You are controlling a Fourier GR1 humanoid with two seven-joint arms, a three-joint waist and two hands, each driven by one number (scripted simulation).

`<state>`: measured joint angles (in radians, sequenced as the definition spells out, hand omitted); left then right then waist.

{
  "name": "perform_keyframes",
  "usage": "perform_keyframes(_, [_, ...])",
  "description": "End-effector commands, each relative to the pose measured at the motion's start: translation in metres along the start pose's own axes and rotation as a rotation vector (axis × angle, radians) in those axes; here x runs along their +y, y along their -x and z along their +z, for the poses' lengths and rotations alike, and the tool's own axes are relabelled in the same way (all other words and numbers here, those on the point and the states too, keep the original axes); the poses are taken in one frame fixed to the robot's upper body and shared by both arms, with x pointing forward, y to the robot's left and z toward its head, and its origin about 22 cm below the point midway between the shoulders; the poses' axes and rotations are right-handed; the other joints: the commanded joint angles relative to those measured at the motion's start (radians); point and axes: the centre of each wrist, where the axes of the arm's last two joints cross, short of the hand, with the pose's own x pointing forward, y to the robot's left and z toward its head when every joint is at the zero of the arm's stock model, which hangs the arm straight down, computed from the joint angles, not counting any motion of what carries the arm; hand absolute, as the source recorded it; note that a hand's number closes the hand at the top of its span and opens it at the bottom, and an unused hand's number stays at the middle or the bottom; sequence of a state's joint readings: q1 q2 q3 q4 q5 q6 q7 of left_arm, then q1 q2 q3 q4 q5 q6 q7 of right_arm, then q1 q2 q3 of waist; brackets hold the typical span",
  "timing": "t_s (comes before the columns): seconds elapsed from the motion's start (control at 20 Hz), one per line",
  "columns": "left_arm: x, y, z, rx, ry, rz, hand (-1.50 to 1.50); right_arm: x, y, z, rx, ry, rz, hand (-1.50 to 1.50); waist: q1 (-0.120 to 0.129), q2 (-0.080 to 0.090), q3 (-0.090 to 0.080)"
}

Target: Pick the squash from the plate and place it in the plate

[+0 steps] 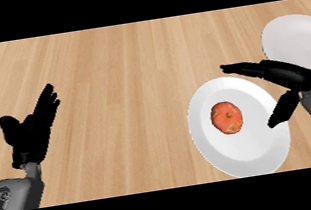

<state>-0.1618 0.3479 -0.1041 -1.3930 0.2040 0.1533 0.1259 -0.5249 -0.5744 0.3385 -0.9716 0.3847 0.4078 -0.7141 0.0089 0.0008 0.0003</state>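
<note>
near plate — holds the squash at centre. far plate at 2 o'clock, bare. right hand spread above near plate's 3 o'clock rim — holding nothing. left hand open, at 9 o'clock.

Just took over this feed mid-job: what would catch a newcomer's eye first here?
The round orange-red squash lying on the near white round plate at lower right stands out most. The right robot hand hovers open over that plate's far right rim, with a second white plate behind it. The left robot hand rests open, fingers up, at the left of the wooden counter.
</note>
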Motion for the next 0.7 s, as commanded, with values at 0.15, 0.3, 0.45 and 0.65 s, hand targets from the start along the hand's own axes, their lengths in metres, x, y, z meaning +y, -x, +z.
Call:
perform_keyframes(0.15, [0.002,0.004,-0.004,0.014,-0.004,0.009,0.0,0.018,0.002,-0.005,0.048,-0.105,0.111,-1.5,-0.006,0.0,0.0])
perform_keyframes(0.3, [0.009,0.017,0.002,0.011,-0.005,0.002,0.0,0.0,-0.021,-0.03,0.064,-0.161,0.151,-1.5,-0.006,-0.001,-0.001])
perform_keyframes(0.45, [0.001,-0.005,-0.008,-0.004,-0.009,0.005,0.0,0.013,-0.023,-0.045,0.081,-0.199,0.151,-1.5,-0.007,-0.001,0.0])
perform_keyframes(0.65, [0.03,-0.007,-0.003,-0.008,-0.018,-0.011,0.0,0.014,-0.022,-0.065,0.095,-0.231,0.147,-1.5,0.003,0.001,0.0])
